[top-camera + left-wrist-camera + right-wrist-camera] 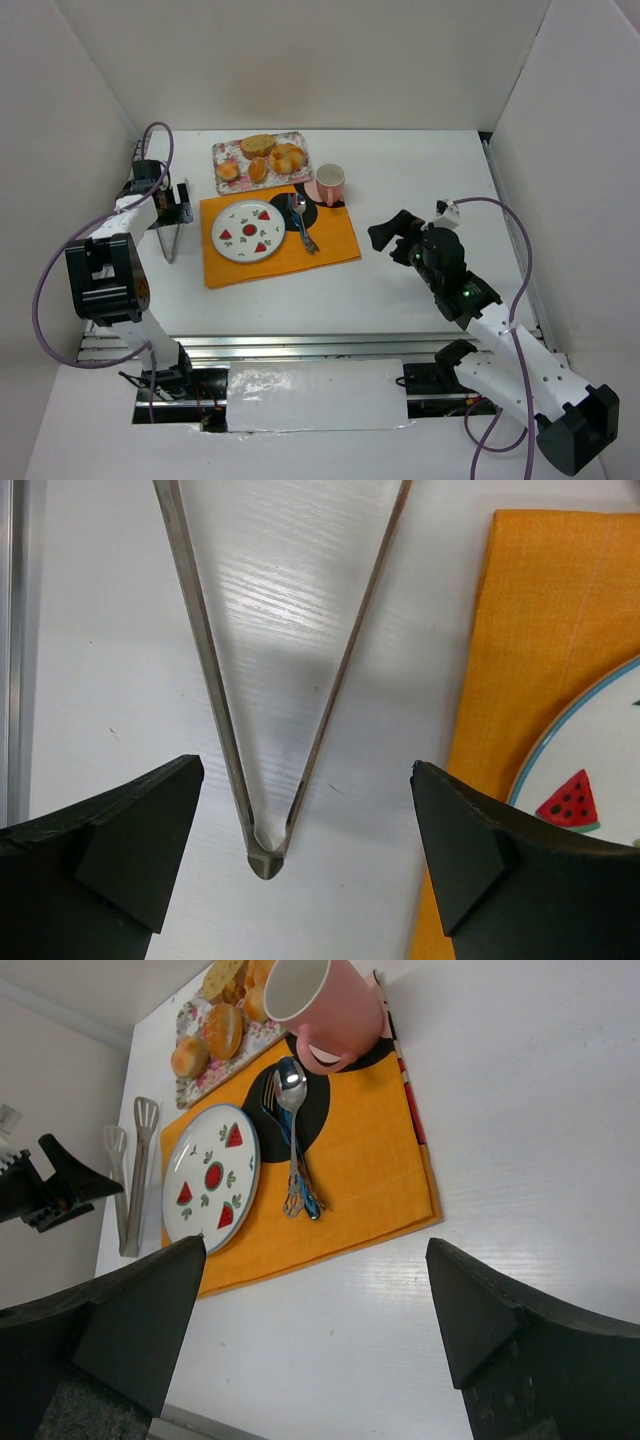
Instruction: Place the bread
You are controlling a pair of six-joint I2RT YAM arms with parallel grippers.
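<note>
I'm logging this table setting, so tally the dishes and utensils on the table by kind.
White round watermelon-patterned plate: 1
Pink ceramic mug: 1
Metal spoon: 1
Metal fork: 1
Steel serving tongs: 1
Floral rectangular tray: 1
Total: 6

No legible text — none anywhere.

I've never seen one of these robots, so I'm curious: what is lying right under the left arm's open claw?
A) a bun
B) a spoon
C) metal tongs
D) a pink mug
C: in the left wrist view the metal tongs lie between the wide-open fingers of the left gripper, just beside the orange mat.
</note>
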